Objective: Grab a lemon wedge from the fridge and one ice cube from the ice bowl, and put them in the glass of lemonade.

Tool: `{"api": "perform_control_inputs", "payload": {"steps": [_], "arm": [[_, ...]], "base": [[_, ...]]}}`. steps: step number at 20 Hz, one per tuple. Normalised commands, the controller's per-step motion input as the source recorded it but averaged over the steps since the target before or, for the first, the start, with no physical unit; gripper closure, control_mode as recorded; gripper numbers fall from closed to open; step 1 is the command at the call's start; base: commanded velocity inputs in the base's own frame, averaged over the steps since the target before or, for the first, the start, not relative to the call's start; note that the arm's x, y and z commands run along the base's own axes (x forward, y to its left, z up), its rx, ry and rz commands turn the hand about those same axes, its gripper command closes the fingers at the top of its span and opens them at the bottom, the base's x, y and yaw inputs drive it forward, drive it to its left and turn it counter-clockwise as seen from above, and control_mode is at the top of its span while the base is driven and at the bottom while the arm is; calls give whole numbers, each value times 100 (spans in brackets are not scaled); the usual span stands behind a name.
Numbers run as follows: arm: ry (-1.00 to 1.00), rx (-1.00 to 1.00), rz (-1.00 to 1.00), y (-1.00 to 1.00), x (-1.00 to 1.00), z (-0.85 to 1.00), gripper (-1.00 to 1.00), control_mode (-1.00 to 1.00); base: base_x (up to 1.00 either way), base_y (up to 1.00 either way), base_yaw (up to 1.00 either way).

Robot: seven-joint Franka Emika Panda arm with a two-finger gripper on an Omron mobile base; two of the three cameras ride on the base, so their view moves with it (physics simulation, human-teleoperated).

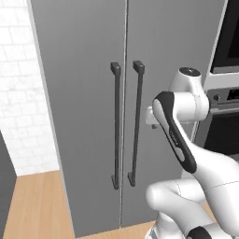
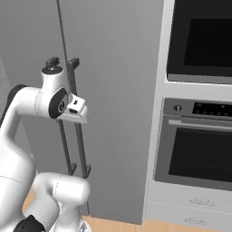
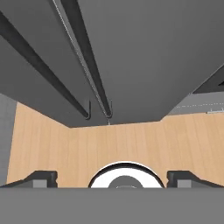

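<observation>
So the fridge point(image 1: 93, 116) is right in front of the robot, both grey doors shut, with its two long dark bar handles point(image 1: 126, 126) running side by side down the middle seam. That means the lemon wedge is presumably somewhere behind those doors, and nothing of it can be seen yet. Looks to me like we're at the very first step: getting the fridge open before any grabbing can happen. The gripper point(image 3: 112, 177) is pointed down along the door front toward the wood floor point(image 3: 109, 148), jaws spread wide with nothing between them, and it sits near the handles but not touching either one, as far as I can tell. In the right base view the hand point(image 2: 74, 108) hangs in front of the handle pair. Next move, I'd guess, calls for turning the hand to face a handle, lining the open jaws around one bar, closing on it and pulling the door out. To the right of the fridge there's a built-in black oven point(image 2: 199, 149), not part of the job.
</observation>
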Motion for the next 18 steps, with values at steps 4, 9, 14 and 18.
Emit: {"api": "perform_control_inputs", "payload": {"steps": [4, 9, 14, 18], "arm": [[0, 0, 0, 0, 0, 0, -100, 100], [0, 0, 0, 0, 0, 0, -100, 100], [0, 0, 0, 0, 0, 0, -100, 100], [0, 0, 0, 0, 0, 0, -100, 100]], "base": [[-57, 10, -1], [-44, 28, 0], [-20, 43, 0], [-1, 29, 0]]}}
